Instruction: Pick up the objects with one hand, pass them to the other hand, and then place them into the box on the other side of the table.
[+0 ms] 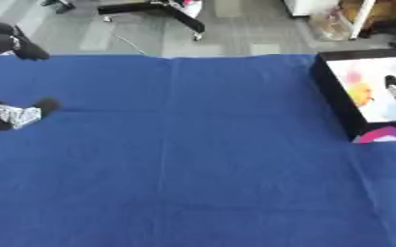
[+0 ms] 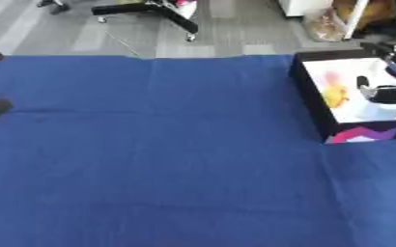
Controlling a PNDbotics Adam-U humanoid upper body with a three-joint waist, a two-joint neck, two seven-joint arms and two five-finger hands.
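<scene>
A box (image 2: 309,96) with black walls and a white floor stands at the table's right edge. Inside it lies a yellow thing (image 2: 337,96) with a faint pink thing (image 2: 330,77) just behind it. My right hand (image 2: 380,92) hangs over the inside of the box, to the right of the yellow thing and apart from it, its fingers relaxed and holding nothing. My left hand (image 1: 15,116) shows at the left edge of the table, over the blue cloth. It is spread wide, with one black finger (image 1: 20,46) higher up and nothing between the fingers.
A blue cloth (image 1: 184,159) covers the whole table, with a crease running front to back near the middle. Beyond the far edge is grey floor with a black stand base (image 1: 163,9) and some furniture at the back right.
</scene>
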